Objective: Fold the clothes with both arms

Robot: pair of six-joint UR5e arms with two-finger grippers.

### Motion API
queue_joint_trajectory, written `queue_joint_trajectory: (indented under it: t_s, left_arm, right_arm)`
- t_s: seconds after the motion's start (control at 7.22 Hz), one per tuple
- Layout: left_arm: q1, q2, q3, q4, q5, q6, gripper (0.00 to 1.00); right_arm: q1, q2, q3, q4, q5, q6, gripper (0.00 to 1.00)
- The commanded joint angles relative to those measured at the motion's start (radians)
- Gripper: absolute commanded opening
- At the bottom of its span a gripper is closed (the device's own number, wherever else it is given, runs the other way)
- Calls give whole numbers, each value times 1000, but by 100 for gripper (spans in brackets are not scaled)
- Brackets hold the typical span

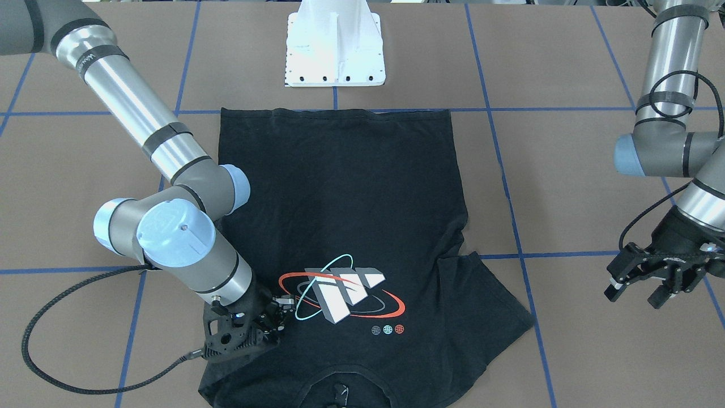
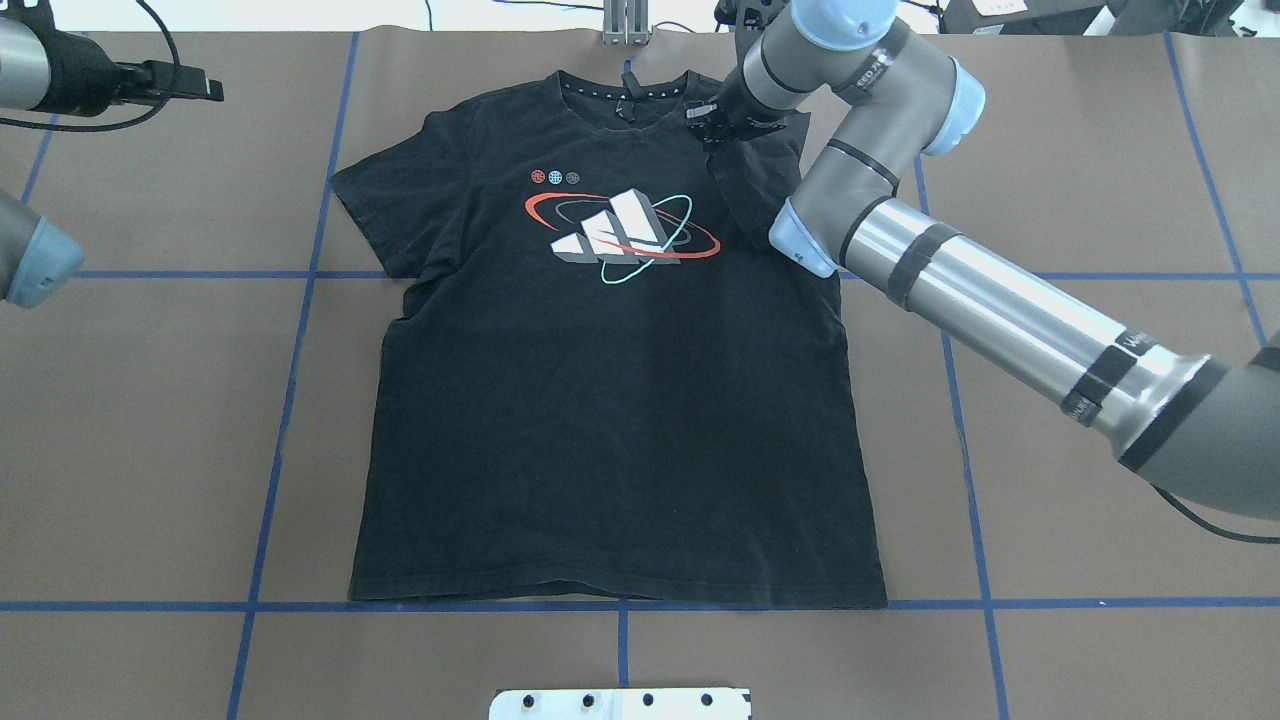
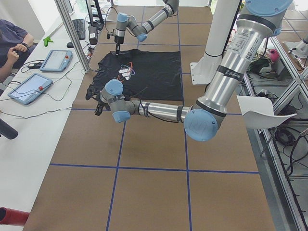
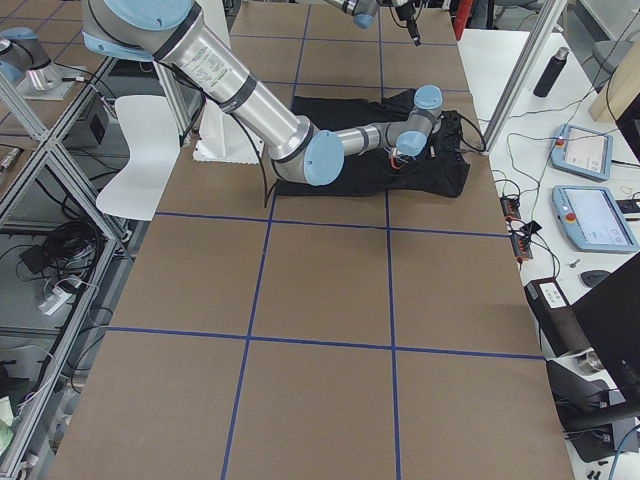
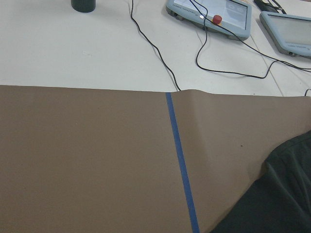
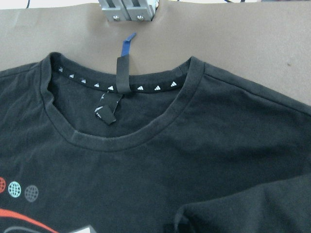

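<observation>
The black T-shirt (image 2: 620, 400) lies flat, logo up, on the brown table (image 2: 150, 450). The right gripper (image 2: 712, 122) pinches its sleeve (image 2: 745, 190), which is folded inward beside the collar. The left gripper (image 1: 637, 292) hangs with fingers spread, well apart from the cloth.

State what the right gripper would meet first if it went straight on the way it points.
The black T-shirt, near its shoulder: the right gripper points down at it; contact unclear.
</observation>
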Motion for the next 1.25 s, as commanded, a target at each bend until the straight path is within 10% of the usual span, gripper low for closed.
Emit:
queue_joint_trajectory:
  t_s: [0.0,0.14,0.42,1.11]
  left_arm:
    - [0,-3,0,0,0,-1,99]
    - [0,-3,0,0,0,-1,99]
    - [0,-4,0,0,2,-2,99]
    - [17,-44,9,4,3,-91,99]
  right_arm:
    - [-2,59,-87,2,-20,0,0]
    - [-2,58,-95,2,-29,0,0]
    - [1,50,-98,3,-48,0,100]
    - [97,26,-98,3,121,11,100]
